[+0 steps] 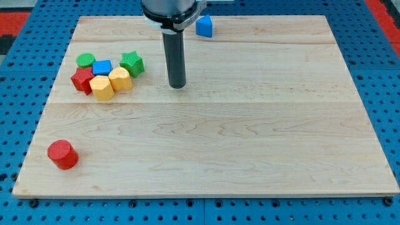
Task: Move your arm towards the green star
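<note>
On pale wooden board (250,137) over blue pegboard (19,75), my tip (177,85) right of green star (132,63), gripper visible.

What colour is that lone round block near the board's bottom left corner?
The cylinder is red, seen plainly in the camera view.

A pale wooden bench (250,137) carries 8 blocks. A cluster of 6 sits at the view's upper left: green star (132,63), green cylinder (85,60), blue cube (102,67), red star (82,80), 2 yellow hexagons (110,84). A red cylinder (62,154) lies at lower left, a blue block (204,26) at the top.

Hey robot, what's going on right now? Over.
My tip on bare board, touching nothing. Green star toward the view's left, in the block cluster. Path between clear.
</note>
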You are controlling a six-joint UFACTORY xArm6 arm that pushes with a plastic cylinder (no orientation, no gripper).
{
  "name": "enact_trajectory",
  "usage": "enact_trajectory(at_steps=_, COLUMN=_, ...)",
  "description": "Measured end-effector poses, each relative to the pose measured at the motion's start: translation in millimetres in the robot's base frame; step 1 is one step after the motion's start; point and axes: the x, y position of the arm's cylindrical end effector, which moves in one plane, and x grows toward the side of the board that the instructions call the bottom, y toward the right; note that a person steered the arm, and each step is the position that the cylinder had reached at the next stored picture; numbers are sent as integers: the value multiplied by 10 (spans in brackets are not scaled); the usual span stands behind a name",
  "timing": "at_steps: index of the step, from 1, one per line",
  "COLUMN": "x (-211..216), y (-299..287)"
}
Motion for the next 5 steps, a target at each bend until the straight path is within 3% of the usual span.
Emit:
enact_trajectory(at_steps=3, x=140, y=-240)
enact_trajectory(at_steps=5, x=-166, y=-672)
